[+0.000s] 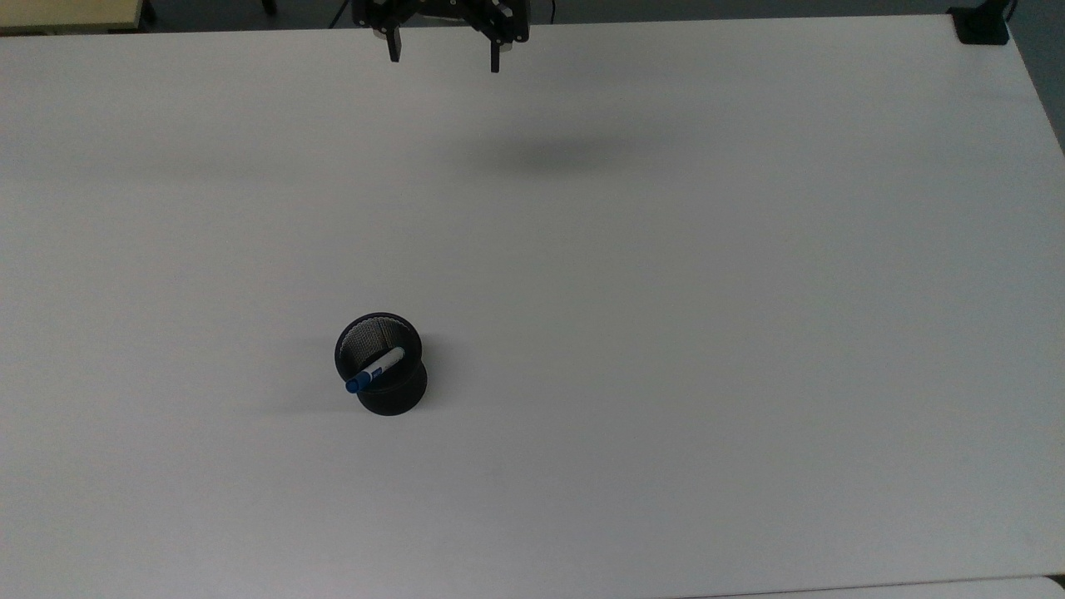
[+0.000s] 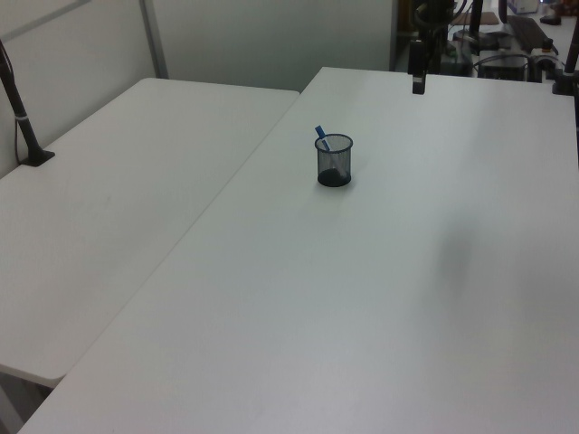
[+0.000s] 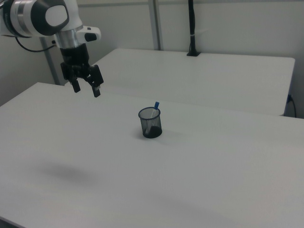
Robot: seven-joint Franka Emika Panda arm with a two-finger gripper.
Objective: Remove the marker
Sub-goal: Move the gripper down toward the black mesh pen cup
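The marker [image 1: 375, 370] leans in the mesh cup [image 1: 382, 364], blue cap above the rim, easy to pinch. The gripper [image 1: 443, 55] hangs well apart, jaws spread wide and empty.

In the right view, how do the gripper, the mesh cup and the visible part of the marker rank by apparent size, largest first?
1. Gripper, though it may be at a different distance from the camera.
2. Black mesh cup.
3. Visible part of the marker, just its blue cap above the rim.
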